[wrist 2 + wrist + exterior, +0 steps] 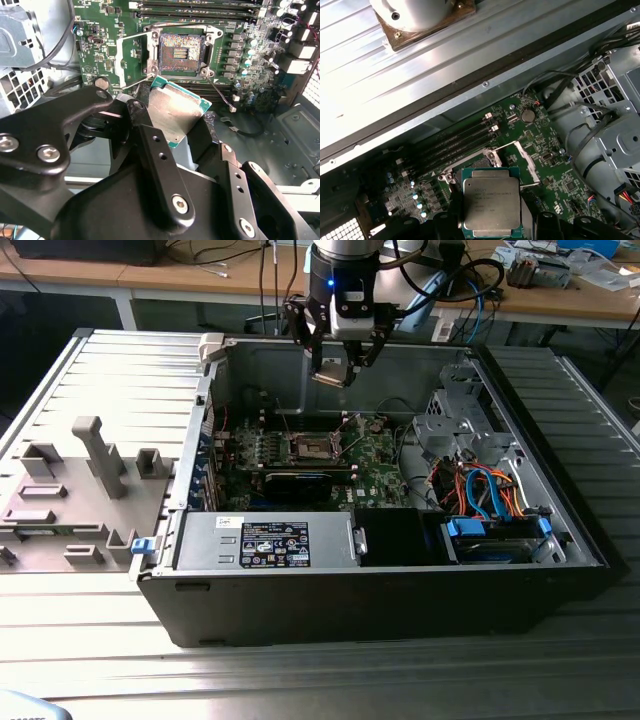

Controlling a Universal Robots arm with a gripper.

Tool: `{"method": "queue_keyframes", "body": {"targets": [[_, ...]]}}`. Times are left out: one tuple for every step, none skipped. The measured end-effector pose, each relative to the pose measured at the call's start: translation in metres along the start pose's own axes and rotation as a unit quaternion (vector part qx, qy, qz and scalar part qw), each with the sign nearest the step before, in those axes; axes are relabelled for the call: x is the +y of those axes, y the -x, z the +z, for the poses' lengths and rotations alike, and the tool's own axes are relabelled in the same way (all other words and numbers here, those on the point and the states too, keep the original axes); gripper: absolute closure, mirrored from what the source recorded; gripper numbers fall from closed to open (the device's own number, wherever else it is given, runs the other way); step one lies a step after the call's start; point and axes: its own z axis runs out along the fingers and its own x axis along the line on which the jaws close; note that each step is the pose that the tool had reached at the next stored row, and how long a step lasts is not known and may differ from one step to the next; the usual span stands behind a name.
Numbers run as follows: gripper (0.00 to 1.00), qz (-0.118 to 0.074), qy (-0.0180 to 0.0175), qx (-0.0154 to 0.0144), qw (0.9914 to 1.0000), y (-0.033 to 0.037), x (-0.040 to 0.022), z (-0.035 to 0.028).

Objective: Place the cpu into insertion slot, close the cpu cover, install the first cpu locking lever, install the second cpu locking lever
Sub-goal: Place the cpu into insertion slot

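A square chip (491, 202), silver-topped with a green edge, is gripped between the dark fingers (453, 212) of the gripper (492, 222), in front of a green board (555, 175). From the chip, the partly hidden socket (481, 163) is seen at twelve o'clock, its raised cover frame (526, 162) at one o'clock, and a coin battery (527, 116) farther off at one.

Silvery cpu (491, 202) held aloft, insertion slot (181, 51) bare, cpu cover (527, 162) open

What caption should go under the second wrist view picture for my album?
The claw grips the cpu, with the uncovered insertion slot on the green motherboard beyond.
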Motion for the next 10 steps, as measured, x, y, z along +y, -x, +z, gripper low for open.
{"method": "queue_keyframes", "body": {"targets": [[0.45,0.001,0.0000,-0.0001,1.00000,0.0000,0.0000,0.0000],[0.45,0.002,0.0000,-0.0002,1.00000,0.0000,0.0000,0.0000],[0.45,0.002,0.0000,-0.0002,1.00000,0.0000,0.0000,0.0000],[0.45,0.002,0.0000,-0.0002,1.00000,0.0000,0.0000,0.0000],[0.45,0.002,0.0001,-0.0002,1.00000,0.0000,0.0000,0.0000],[0.45,0.003,0.0001,-0.0003,1.00000,0.0000,0.0000,0.0000],[0.45,0.003,0.0000,-0.0003,1.00000,0.0000,0.0000,0.0000],[0.45,0.003,0.0001,-0.0003,0.99999,0.0000,0.0000,0.0001],[0.45,0.003,0.0001,-0.0003,0.99999,0.0000,0.0000,0.0001],[0.45,0.003,0.0001,-0.0003,0.99999,0.0000,0.0000,0.0001]]}}
